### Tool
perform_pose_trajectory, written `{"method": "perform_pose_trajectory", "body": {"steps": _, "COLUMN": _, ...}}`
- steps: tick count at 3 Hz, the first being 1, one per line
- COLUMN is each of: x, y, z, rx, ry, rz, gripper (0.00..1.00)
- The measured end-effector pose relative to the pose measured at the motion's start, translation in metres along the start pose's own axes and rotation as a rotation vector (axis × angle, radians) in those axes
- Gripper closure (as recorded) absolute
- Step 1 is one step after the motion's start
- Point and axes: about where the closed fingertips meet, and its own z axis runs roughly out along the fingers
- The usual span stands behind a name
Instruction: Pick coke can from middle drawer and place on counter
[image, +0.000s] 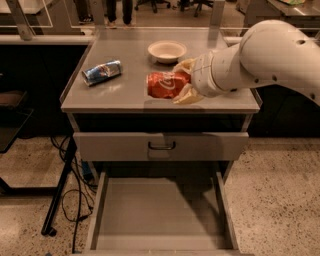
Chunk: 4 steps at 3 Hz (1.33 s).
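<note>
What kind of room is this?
Probably an office or lab: rolling chair bases behind the flat grey metal counter, black cables on the floor. The end effector holds a red soda can over that counter.

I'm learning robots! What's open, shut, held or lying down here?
gripper, shut on the coke can, over the counter.
coke can, held sideways.
middle drawer, open, nothing inside.
top drawer, shut.
blue can, lying on its side on the counter.
bowl, upright.
</note>
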Motion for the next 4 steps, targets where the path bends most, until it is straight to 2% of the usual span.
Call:
{"method": "perform_pose_trajectory", "body": {"steps": 1, "x": -0.002, "y": -0.012, "z": 0.025, "rx": -0.032, "ry": -0.024, "rz": -0.016, "gripper": 1.0}}
{"method": "perform_pose_trajectory", "body": {"steps": 3, "x": -0.027, "y": -0.018, "z": 0.093, "rx": -0.154, "ry": -0.09, "rz": -0.046, "gripper": 1.0}}
{"method": "perform_pose_trajectory", "body": {"steps": 4, "x": -0.031, "y": -0.018, "z": 0.096, "rx": -0.162, "ry": -0.096, "rz": -0.05, "gripper": 1.0}}
